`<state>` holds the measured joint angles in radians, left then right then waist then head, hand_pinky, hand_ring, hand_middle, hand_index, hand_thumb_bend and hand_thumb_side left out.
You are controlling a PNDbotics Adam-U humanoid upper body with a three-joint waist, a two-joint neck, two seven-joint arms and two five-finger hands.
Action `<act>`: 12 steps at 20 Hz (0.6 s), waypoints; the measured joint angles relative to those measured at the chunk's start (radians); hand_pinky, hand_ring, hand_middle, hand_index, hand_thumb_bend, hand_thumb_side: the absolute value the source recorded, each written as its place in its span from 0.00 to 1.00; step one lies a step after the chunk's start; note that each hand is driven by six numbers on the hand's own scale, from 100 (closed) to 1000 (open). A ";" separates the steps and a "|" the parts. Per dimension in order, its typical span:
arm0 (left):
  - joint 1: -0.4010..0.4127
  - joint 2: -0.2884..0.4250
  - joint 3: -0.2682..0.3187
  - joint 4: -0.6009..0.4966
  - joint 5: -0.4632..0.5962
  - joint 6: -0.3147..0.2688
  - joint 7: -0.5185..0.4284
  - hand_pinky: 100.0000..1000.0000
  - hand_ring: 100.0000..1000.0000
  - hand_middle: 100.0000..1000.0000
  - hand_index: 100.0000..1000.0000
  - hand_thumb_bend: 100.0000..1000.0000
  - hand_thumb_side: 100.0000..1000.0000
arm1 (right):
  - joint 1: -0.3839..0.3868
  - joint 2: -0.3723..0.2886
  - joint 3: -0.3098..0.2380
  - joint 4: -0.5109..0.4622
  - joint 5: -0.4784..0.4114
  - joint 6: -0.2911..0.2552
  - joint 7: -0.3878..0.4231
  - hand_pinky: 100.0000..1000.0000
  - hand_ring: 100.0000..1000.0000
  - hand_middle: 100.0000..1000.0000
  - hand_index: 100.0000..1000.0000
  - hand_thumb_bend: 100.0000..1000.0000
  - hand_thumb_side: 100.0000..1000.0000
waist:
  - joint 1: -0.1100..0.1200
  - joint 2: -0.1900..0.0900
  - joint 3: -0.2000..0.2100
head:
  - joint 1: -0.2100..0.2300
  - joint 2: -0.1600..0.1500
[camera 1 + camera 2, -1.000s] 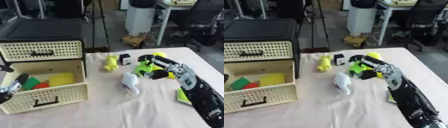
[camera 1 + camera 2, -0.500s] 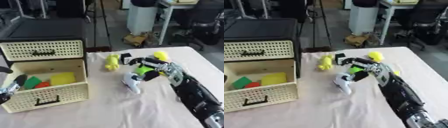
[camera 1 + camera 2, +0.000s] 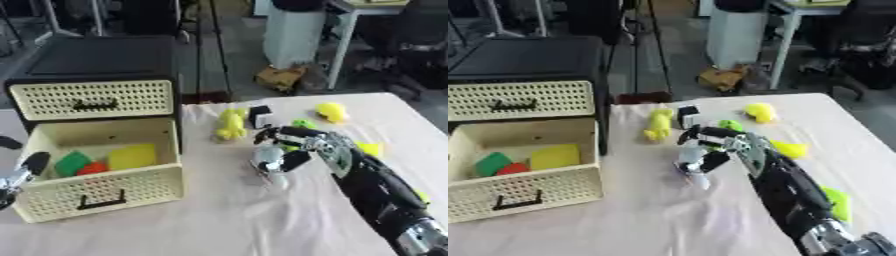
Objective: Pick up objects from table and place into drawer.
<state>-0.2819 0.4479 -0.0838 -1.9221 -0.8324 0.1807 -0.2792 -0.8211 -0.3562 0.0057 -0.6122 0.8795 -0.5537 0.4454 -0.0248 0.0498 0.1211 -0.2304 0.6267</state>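
Observation:
My right hand [image 3: 295, 143] reaches over a pale grey toy [image 3: 268, 162] at mid table, its fingers open round the toy's top. The cream lower drawer [image 3: 103, 192] stands pulled out at the left, with a green block [image 3: 73, 163], a red piece [image 3: 93, 168] and a yellow block [image 3: 133, 156] inside. A yellow toy [image 3: 230, 124] and a small black and white block [image 3: 259, 115] lie behind the grey toy. My left hand [image 3: 22, 175] shows at the lower left edge beside the drawer, fingers relaxed.
A yellow ball-like toy [image 3: 332, 112] sits at the back right. Pieces lie by my right arm: a lime green one [image 3: 303, 123] behind the hand, a yellow one [image 3: 369, 148] to its right, a lime green one [image 3: 836, 202] nearer the front. The upper drawer [image 3: 94, 99] is closed.
My right hand has moved left from the green pieces to the grey toy and is open over it. The camera has shifted slightly.

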 measured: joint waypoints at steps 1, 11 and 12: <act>0.000 0.000 0.000 -0.001 0.001 -0.001 -0.001 0.00 0.00 0.00 0.70 0.47 1.00 | 0.000 0.000 0.000 0.005 0.017 0.001 -0.002 0.82 0.96 0.92 0.90 0.29 0.45 | 0.001 0.001 0.002 | -0.001 -0.001; 0.000 0.000 0.000 -0.003 0.004 -0.003 -0.003 0.00 0.00 0.00 0.70 0.47 1.00 | 0.005 0.009 -0.014 0.008 0.104 0.033 -0.085 0.19 0.45 0.66 0.65 0.00 0.01 | 0.000 0.000 0.002 | -0.001 -0.004; 0.000 0.000 0.000 -0.003 0.004 -0.003 -0.003 0.00 0.00 0.00 0.70 0.47 1.00 | 0.010 0.009 -0.015 0.005 0.104 0.035 -0.114 0.09 0.39 0.58 0.61 0.00 0.06 | 0.000 0.000 0.002 | -0.001 -0.004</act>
<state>-0.2823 0.4479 -0.0838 -1.9254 -0.8288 0.1777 -0.2827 -0.8116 -0.3474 -0.0093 -0.6068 0.9833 -0.5190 0.3316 -0.0245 0.0502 0.1230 -0.2315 0.6222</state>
